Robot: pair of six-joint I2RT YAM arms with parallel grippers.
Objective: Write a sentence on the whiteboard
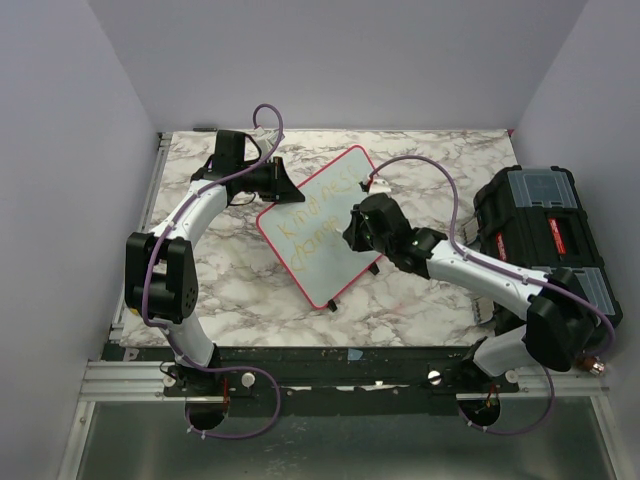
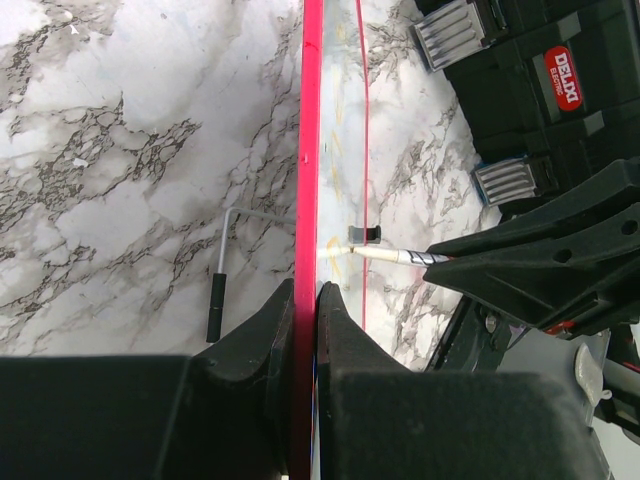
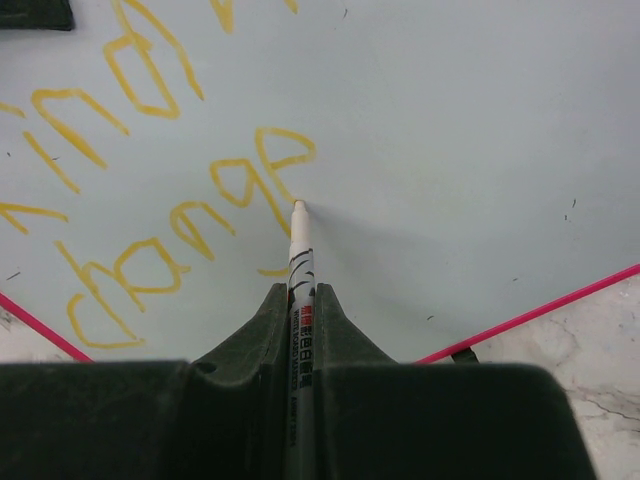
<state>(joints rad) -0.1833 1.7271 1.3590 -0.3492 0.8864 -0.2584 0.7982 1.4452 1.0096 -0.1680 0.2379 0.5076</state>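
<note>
**whiteboard (image 1: 325, 278) clamped at its frame, marker (image 3: 298, 245) tip down on the second line**

my left gripper (image 2: 305, 292) is pressed together on the board's pink-red frame (image 2: 308, 150), one finger on each face, seen edge-on from that wrist. my right gripper (image 3: 299, 292) is pinching the marker by its barrel. the marker's tip touches the white surface just beside the last yellow letter. the sentence (image 1: 308, 225) runs in two faint yellow lines across the middle of the board. the lower line looks unfinished to me, though i cannot read every letter.

outward from there, the board seems propped at a tilt near the middle of the marble table (image 1: 230, 285), with a thin wire leg (image 2: 214, 310) behind it. the left gripper is at its far-left edge and the right one is over its right half. a black toolbox (image 1: 545, 235) stands well apart on the right.

i judge the board light, thin and stiff, with a slick face. it would likely pivot or slide under pen pressure if nothing steadied it. the frame is the place to hold, at an edge away from the letters, since a finger on the face would probably smear the ink. i would grip firmly but not hard, because the wire leg looks easy to fold.
</note>
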